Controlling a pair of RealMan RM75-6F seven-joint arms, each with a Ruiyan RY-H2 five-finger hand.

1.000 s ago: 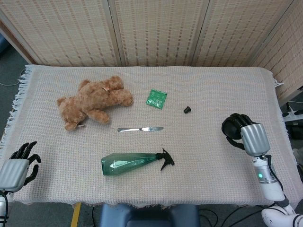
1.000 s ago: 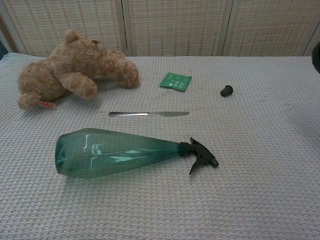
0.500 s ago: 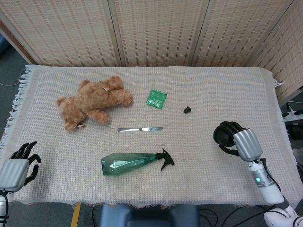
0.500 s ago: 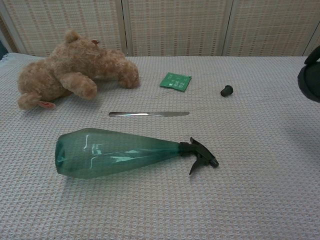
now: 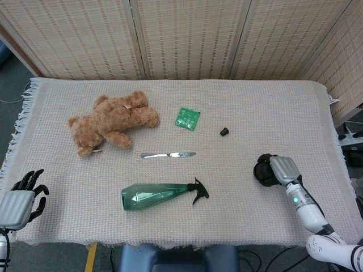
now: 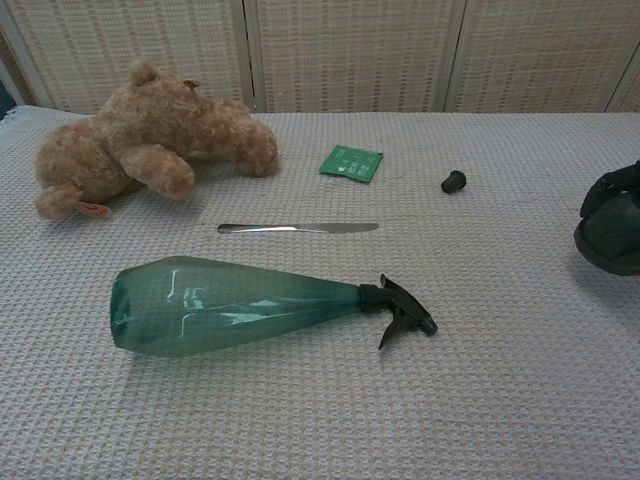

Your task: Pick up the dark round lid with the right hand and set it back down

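Note:
The dark round lid [image 5: 262,172] is low over the cloth at the right side of the table, gripped by my right hand [image 5: 279,169]. In the chest view the lid [image 6: 607,246] shows at the right edge, touching or nearly touching the cloth, with dark fingers [image 6: 612,189] curled over its top. I cannot tell whether it rests fully on the table. My left hand [image 5: 22,198] lies at the front left corner, holding nothing, its fingers spread apart.
A green spray bottle [image 5: 161,195] lies front centre, with a table knife [image 5: 168,154] behind it. A teddy bear [image 5: 112,121] sits at the left, a green packet [image 5: 187,118] mid-table, and a small black cap [image 5: 224,131] beyond the right hand. The table edge [image 5: 340,164] runs close on the right.
My right hand has come down and slightly left with the lid, from raised above the table to level with the cloth. The left hand has stayed still.

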